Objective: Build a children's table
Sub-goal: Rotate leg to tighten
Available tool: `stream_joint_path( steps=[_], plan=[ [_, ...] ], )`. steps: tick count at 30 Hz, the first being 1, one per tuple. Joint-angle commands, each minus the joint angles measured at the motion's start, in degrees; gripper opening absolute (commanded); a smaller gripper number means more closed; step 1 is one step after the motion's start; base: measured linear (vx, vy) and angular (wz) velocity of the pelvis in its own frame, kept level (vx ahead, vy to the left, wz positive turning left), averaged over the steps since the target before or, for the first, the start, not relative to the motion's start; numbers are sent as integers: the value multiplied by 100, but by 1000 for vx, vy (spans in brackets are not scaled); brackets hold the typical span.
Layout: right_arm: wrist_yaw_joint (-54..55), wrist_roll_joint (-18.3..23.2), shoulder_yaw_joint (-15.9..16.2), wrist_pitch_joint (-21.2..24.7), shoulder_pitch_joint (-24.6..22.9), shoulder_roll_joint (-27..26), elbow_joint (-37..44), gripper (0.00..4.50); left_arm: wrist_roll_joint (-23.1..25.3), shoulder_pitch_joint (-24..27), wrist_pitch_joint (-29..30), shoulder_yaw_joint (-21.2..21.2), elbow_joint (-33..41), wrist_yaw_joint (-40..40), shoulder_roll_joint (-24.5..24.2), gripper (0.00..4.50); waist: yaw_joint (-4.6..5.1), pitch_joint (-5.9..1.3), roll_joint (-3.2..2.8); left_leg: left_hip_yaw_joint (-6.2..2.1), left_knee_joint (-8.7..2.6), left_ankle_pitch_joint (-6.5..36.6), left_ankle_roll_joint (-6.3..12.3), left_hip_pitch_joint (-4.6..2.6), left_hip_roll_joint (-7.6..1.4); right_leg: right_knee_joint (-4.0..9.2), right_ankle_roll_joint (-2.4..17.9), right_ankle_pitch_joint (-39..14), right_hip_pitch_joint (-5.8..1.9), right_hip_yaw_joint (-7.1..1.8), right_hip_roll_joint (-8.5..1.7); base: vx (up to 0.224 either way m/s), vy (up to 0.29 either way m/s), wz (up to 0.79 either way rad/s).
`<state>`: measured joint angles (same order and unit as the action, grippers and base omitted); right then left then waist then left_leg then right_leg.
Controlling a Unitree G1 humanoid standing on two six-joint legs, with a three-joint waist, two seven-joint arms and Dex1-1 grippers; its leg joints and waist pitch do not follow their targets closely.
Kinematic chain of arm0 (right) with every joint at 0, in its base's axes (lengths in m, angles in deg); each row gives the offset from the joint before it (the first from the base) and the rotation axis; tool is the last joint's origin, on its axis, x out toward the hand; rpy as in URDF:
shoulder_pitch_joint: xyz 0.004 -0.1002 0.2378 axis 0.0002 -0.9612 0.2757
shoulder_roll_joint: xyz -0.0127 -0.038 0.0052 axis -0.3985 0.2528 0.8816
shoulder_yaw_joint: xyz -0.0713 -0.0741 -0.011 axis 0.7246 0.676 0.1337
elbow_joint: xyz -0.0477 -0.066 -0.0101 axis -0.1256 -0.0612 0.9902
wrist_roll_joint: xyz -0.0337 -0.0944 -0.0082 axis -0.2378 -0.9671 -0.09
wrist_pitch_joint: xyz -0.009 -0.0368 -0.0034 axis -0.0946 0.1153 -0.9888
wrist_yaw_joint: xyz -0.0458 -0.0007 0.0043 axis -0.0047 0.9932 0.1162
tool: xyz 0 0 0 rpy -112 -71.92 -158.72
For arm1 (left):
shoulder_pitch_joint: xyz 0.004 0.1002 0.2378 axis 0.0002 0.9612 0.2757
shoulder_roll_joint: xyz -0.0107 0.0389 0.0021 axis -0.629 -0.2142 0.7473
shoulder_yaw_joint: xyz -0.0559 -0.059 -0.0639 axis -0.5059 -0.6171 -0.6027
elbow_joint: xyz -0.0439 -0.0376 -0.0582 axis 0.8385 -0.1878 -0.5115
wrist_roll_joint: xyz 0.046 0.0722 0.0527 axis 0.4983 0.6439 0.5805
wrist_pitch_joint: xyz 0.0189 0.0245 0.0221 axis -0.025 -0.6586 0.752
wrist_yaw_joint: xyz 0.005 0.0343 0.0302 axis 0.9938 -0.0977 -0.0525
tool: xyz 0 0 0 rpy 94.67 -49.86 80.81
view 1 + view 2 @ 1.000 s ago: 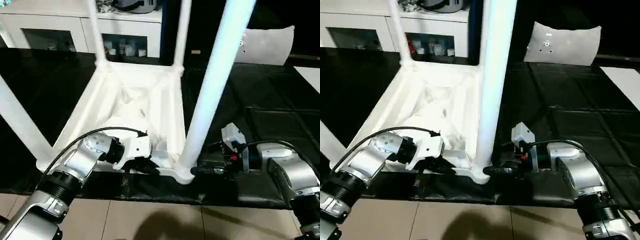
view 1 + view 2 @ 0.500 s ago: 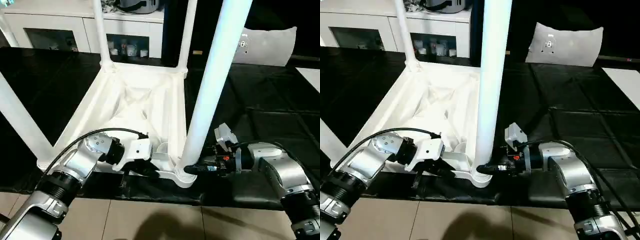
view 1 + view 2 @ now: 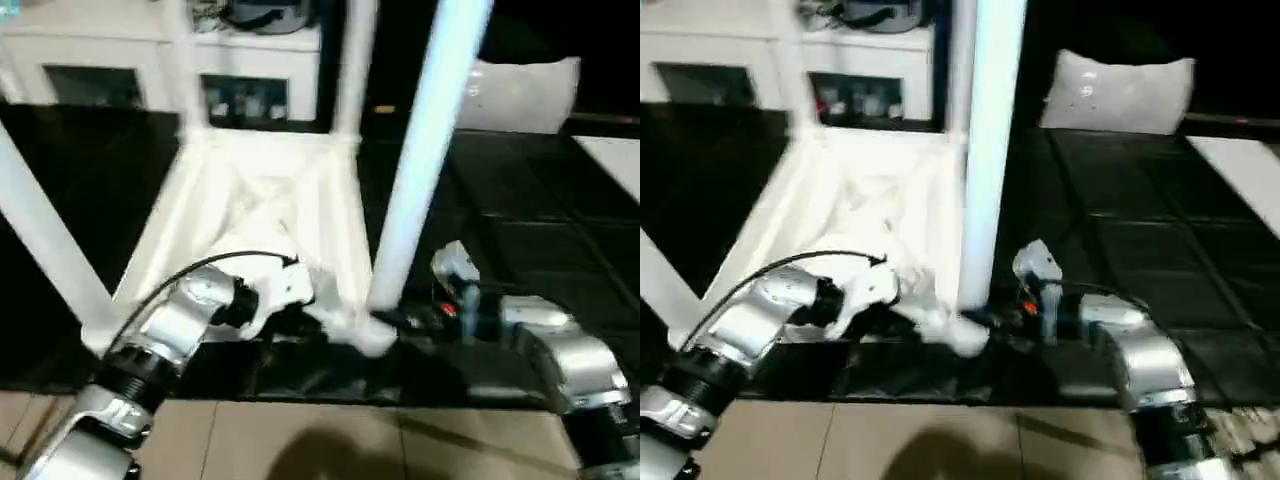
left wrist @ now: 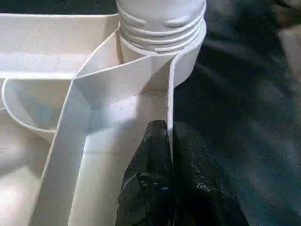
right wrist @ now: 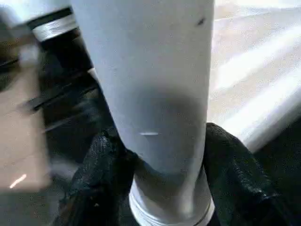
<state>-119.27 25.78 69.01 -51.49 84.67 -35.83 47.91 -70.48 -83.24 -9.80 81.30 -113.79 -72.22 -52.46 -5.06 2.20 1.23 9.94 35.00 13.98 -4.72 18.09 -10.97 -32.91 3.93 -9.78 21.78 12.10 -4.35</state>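
White ribbed table; right hand clasps smooth leg.

A black mat covers the work surface. Behind its far edge stand white cabinets with glass doors, small items inside them. At the mat's far right end leans a grey-white panel. Just in front of the mat lies a beige tiled floor.

We see the white table lying upside down. Our right gripper is at the bottom of its near leg. Our left gripper is at the table's near edge.
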Motion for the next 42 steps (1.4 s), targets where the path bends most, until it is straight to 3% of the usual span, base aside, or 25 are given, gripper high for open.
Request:
stream_joint_path(
  steps=[1,3,4,5,6,9,10,11,12,13,16,19,22,26,29,32,34,37,41,42],
  plan=[
    [1053,-349,283,314,204,-570,-37,198,-95,-327,176,-10,124,593,592,0,57,-295,13,-134,-338,807,116,75,-211,803,-953,-3101,-324,-262,-536,0,0,0],
    [1556,-465,211,448,294,-817,-89,196,-51,-436,365,-118,19,986,797,0,137,-333,-15,-163,-334,853,162,71,-242,821,-984,-2956,-361,-231,-555,0,0,0],
    [1984,-539,163,522,371,-1038,-134,195,3,-547,508,-229,-92,1397,1000,0,212,-329,-58,-206,-376,808,200,71,-362,811,-816,-2640,-369,-245,-595,0,0,0],
    [1984,-539,163,522,371,-1038,-134,195,3,-547,508,-229,-92,1397,1000,0,218,-336,-56,-228,-385,832,193,67,-394,780,-765,-2556,-376,-255,-625,0,0,0],
    [2149,-560,153,545,397,-1121,-141,195,29,-590,566,-274,-131,1572,1079,0,221,-343,-47,-235,-390,835,204,80,-392,757,-724,-2469,-387,-279,-640,0,0,0],
    [3093,-701,-18,379,638,-1658,-553,195,131,-928,656,-533,-609,2609,1562,0,213,-383,-39,-211,-397,340,209,91,-367,609,-293,-1879,-356,-404,-680,0,0,0],
    [3120,-732,-13,314,647,-1695,-579,229,175,-962,652,-528,-657,2695,1606,0,186,-433,-16,-227,-372,-154,327,152,-381,446,-80,-1285,-398,-473,-704,0,0,0],
    [3120,-732,-13,314,647,-1695,-579,249,175,-962,652,-528,-657,2695,1606,0,168,-461,-21,-244,-361,-420,390,185,-397,365,17,-933,-419,-499,-710,0,0,0],
    [3197,-819,-29,229,634,-1760,-570,249,238,-979,647,-527,-681,2749,1648,0,156,-477,-22,-244,-334,-686,476,191,-400,292,105,-542,-400,-522,-702,52,8,-1],
    [3198,-826,-57,192,622,-1754,-571,263,246,-972,630,-524,-682,2729,1643,0,155,-450,15,-223,-310,-953,648,204,-380,218,271,-67,-357,-557,-692,53,2,-3],
    [3151,-810,-154,54,539,-1642,-522,297,276,-877,466,-425,-638,2494,1493,0,93,-440,59,-151,-288,-870,859,213,-262,158,463,54,-359,-599,-685,18,1,-1],
    [3020,-702,-282,-138,428,-1509,-383,319,265,-719,273,-322,-565,2135,1284,0,73,-413,26,-154,-312,-556,893,216,-275,234,255,-554,-363,-578,-673,0,0,0],
    [2520,-535,-367,-556,309,-1218,-221,341,261,-568,43,-266,-637,1763,984,0,74,-385,17,-149,-336,-237,741,190,-291,320,54,-1065,-351,-567,-660,0,0,0],
    [2149,-466,-348,-669,265,-1024,-154,382,254,-499,-147,-219,-618,1526,829,0,96,-371,16,-159,-356,-27,618,188,-290,376,-83,-1407,-347,-552,-643,0,0,0],
    [1138,-383,-148,-868,174,-422,-73,398,192,-374,-468,-87,-533,933,474,0,83,-374,16,-159,-353,42,638,193,-290,368,-152,-1396,-350,-559,-638,0,0,0],
    [436,-307,-47,-1000,174,7,-131,431,97,-275,-673,28,-391,347,202,0,59,-376,20,-154,-342,60,683,208,-272,361,-142,-1411,-363,-558,-638,0,0,0],
    [-340,-198,41,-1158,246,421,-285,431,19,-187,-945,177,-260,-326,-101,0,22,-385,8,-162,-339,-71,733,192,-305,318,0,-1199,-333,-564,-633,0,0,0],
    [-1010,-30,129,-1217,335,676,-432,431,49,-178,-1249,281,-283,-704,-291,0,-40,-389,9,-153,-336,-127,781,169,-330,283,156,-1078,-319,-579,-639,0,0,0],
    [-1737,64,320,-1264,413,946,-598,431,29,-173,-1465,377,-238,-1070,-441,0,-104,-384,6,-152,-334,-122,763,172,-347,281,224,-1132,-328,-572,-650,0,0,0],
    [-1737,64,320,-1264,413,946,-598,404,29,-173,-1465,377,-238,-1070,-441,0,-130,-386,9,-148,-333,-127,736,164,-358,278,215,-1133,-321,-582,-655,0,0,0]
  ],
)
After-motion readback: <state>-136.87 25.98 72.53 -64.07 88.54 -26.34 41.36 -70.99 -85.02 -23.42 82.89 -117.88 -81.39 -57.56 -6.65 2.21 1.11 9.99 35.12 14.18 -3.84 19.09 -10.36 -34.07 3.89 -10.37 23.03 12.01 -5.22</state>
